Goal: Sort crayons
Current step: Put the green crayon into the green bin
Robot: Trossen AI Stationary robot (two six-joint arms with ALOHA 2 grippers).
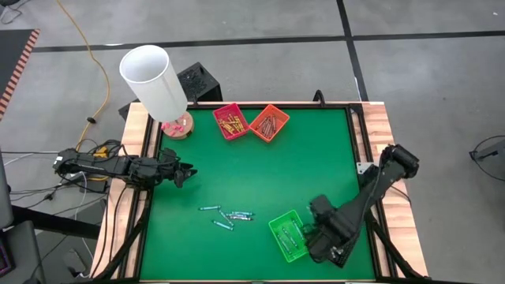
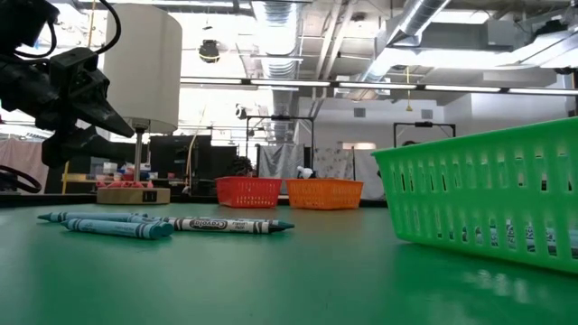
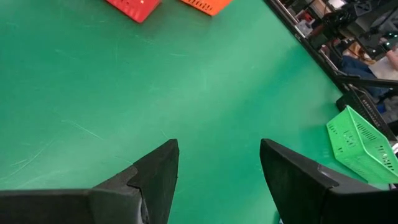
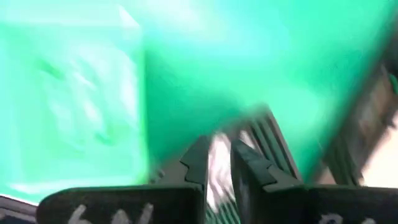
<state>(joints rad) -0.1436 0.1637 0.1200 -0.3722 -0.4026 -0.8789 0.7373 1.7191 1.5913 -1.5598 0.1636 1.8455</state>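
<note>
Several teal crayons (image 1: 226,215) lie flat on the green table top, left of the green basket (image 1: 278,239); the low view shows these crayons (image 2: 163,225) up close. More crayons (image 1: 289,231) lie inside the green basket (image 2: 488,194). My right gripper (image 1: 316,230) hangs to the right of that basket, pointing down. Its fingers (image 4: 217,155) stand a narrow gap apart, and the blur hides what shows in the gap. My left gripper (image 1: 188,172) waits at the table's left edge, open (image 3: 217,168) and with nothing between its fingers.
A red basket (image 1: 230,121) and an orange basket (image 1: 268,122), both holding crayons, stand at the far edge. A white cylinder lamp (image 1: 154,79) on a round base stands at the far left corner. Bare green table lies between the baskets.
</note>
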